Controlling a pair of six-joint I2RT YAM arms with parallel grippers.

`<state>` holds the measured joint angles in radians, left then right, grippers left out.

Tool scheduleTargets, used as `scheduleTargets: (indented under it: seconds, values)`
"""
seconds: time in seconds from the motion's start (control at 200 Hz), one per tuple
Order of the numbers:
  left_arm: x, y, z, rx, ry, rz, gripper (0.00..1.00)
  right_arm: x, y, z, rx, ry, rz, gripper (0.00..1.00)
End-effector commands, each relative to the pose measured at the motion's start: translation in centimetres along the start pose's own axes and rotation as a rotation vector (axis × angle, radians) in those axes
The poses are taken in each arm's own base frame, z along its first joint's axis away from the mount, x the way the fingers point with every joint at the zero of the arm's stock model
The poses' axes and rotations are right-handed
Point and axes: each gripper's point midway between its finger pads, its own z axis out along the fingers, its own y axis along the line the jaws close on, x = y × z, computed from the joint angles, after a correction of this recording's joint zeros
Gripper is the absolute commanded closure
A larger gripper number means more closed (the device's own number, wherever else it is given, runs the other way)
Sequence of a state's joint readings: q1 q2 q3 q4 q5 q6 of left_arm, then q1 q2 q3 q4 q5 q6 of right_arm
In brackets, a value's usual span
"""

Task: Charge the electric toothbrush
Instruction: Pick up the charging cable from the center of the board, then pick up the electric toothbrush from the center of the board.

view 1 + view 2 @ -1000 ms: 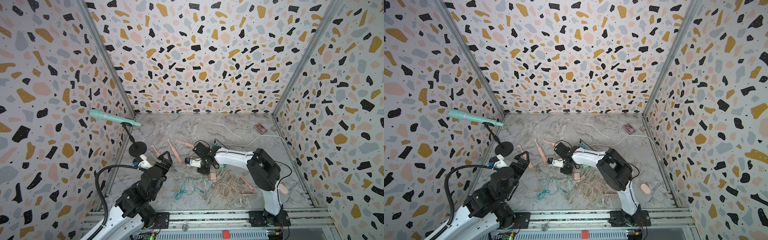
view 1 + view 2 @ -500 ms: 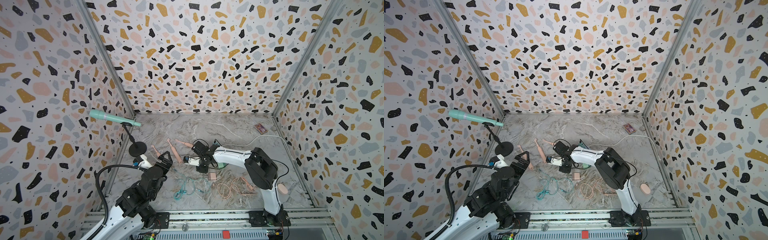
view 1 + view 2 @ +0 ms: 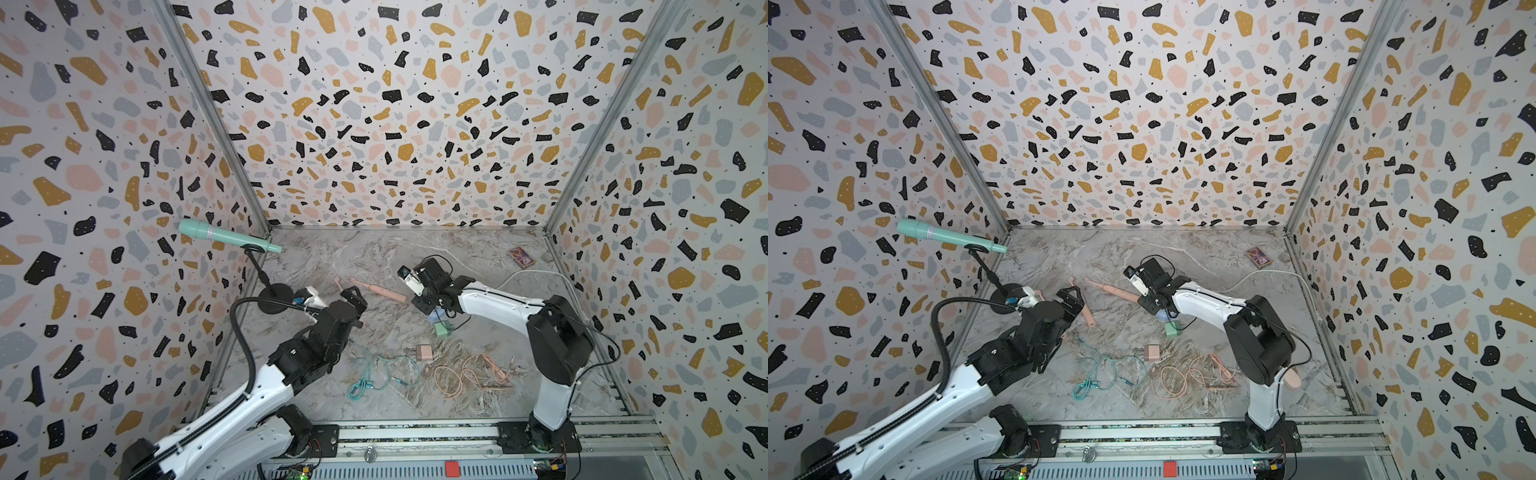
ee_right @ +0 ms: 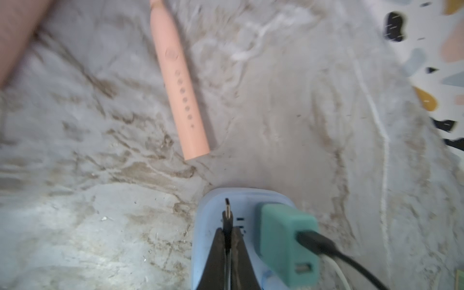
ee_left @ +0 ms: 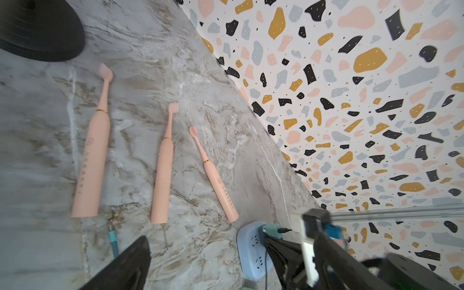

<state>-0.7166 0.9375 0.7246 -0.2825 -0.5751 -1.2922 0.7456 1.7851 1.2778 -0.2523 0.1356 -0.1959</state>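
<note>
The right gripper [image 4: 228,231] is pinching the black cable plug [image 4: 228,213] over the blue power strip [image 4: 206,226], jaws pressed tight on it. A teal adapter [image 4: 286,241] is sitting in that strip. The pink electric toothbrush [image 3: 376,289] is lying flat mid-table, just left of the strip. The left gripper [image 3: 353,296] is hovering beside its left end, jaws spread wide.

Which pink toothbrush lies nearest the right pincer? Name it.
The slanted toothbrush, whose base end lies close to the blue power strip. The middle toothbrush and the third toothbrush, beside the black stand base, lie farther off.
</note>
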Motion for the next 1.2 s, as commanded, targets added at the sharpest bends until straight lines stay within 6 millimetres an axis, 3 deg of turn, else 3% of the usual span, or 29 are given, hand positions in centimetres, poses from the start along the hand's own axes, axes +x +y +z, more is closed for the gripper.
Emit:
scheduleTargets:
  seconds: [0.0, 0.185, 0.295, 0.511, 0.621, 0.931, 1.197]
  values:
    - [1.4, -1.7, 2.4, 0.000, 0.038, 0.008, 0.00, -2.3, -1.1, -3.5, 0.057, -0.130, 0.139, 1.00]
    - [5.9, -1.3, 7.8, -0.062, 0.149, -0.025, 0.00, -0.9, -0.8, -6.9, 0.033, -0.208, 0.268, 1.00]
    - [8.6, -0.6, 11.2, -0.106, 0.228, -0.042, 0.03, -0.7, 0.5, -9.1, -0.052, -0.295, 0.300, 1.00]
    - [11.7, -1.2, 15.8, -0.115, 0.327, -0.065, 0.14, -0.2, 2.9, -11.7, -0.152, -0.356, 0.293, 1.00]
    - [12.9, -1.2, 17.1, -0.127, 0.351, -0.058, 0.24, 0.1, 3.5, -12.3, -0.157, -0.365, 0.282, 1.00]
    - [14.8, 2.0, 19.3, -0.284, 0.387, 0.054, 0.40, 0.0, 5.1, -13.5, -0.241, -0.386, 0.307, 1.00]
    - [14.0, 3.0, 21.4, -0.332, 0.385, 0.100, 0.45, 0.6, 6.5, -14.6, -0.281, -0.393, 0.287, 1.00]
